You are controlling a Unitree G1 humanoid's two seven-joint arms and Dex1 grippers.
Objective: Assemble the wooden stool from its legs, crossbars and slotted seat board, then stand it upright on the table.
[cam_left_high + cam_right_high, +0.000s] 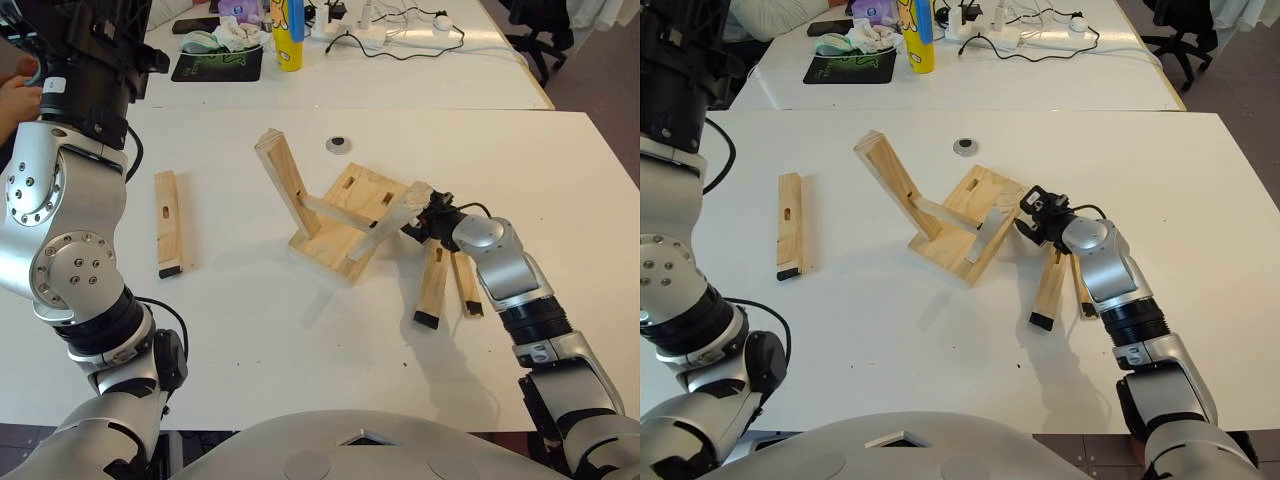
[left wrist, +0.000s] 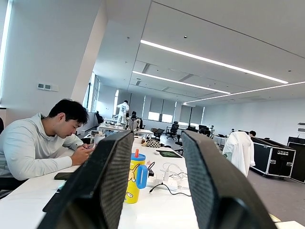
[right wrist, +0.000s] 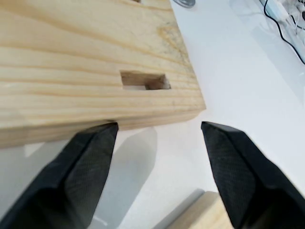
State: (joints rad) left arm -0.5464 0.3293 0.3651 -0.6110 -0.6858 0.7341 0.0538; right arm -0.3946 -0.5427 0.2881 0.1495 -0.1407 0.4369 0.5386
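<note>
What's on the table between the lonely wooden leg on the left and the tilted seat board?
Nothing. In the left eye view, the table between the lone leg and the seat board is bare.

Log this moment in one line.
right pincer: open, at seat board edge | left pincer: open, raised | seat board: tilted, fitted leg upward | loose leg: far left | two loose pieces: by right pincer

Seat board [image 1: 368,190] centre; loose leg [image 1: 168,222] left, legs [image 1: 433,290] right.
</note>
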